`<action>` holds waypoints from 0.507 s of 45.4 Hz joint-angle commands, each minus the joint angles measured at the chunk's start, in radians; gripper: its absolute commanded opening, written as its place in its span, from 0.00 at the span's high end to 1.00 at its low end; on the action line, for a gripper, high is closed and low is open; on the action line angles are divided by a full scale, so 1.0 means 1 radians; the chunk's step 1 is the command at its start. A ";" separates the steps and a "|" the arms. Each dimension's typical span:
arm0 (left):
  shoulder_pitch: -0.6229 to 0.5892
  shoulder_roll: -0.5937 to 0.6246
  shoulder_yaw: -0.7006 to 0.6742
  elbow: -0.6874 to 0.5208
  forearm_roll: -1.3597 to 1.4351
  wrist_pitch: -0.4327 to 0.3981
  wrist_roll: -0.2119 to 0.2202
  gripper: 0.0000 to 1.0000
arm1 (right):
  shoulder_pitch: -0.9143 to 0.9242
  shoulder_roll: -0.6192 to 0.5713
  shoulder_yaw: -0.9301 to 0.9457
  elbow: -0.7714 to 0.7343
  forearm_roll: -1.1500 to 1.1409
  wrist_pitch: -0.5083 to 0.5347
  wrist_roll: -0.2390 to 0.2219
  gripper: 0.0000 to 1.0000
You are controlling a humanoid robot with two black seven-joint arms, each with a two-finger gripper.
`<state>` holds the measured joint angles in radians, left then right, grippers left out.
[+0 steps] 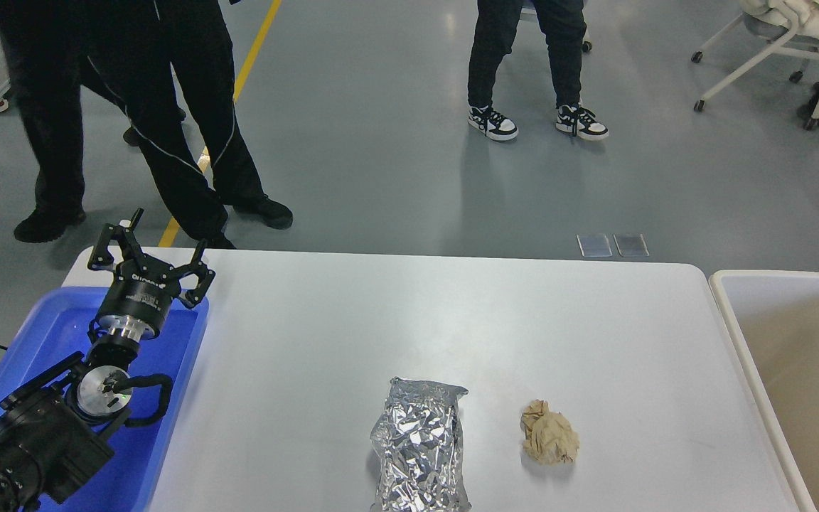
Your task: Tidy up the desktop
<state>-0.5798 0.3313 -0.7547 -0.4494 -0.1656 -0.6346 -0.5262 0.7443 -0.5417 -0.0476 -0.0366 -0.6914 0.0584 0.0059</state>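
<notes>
The white desktop (416,320) fills the middle of the head view. A crumpled silver foil packet (420,446) lies near its front edge. A crumpled beige paper ball (549,441) lies just right of the packet. My left gripper (166,240) is open and empty, held above the far end of the blue tray (50,334) at the desktop's left edge, far from both pieces. My right arm and gripper are out of view.
A beige white-rimmed bin (793,370) stands against the desktop's right edge. People in dark trousers (168,121) stand on the grey floor just beyond the far left corner; another person (523,64) stands further back. White wheeled chairs (772,50) are at the far right.
</notes>
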 commanded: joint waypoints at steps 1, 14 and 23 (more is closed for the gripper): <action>0.000 0.000 0.000 0.000 0.000 0.000 0.000 0.00 | -0.100 0.083 0.005 -0.005 0.010 -0.058 -0.011 1.00; 0.000 0.000 0.000 0.000 0.000 0.000 -0.001 0.00 | -0.138 0.138 0.012 -0.003 0.033 -0.081 -0.011 1.00; 0.000 0.000 0.000 0.000 0.000 0.001 0.000 0.00 | -0.138 0.138 0.005 -0.003 0.047 -0.081 -0.011 1.00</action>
<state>-0.5798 0.3313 -0.7547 -0.4495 -0.1657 -0.6345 -0.5264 0.6231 -0.4227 -0.0403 -0.0404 -0.6606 -0.0123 -0.0037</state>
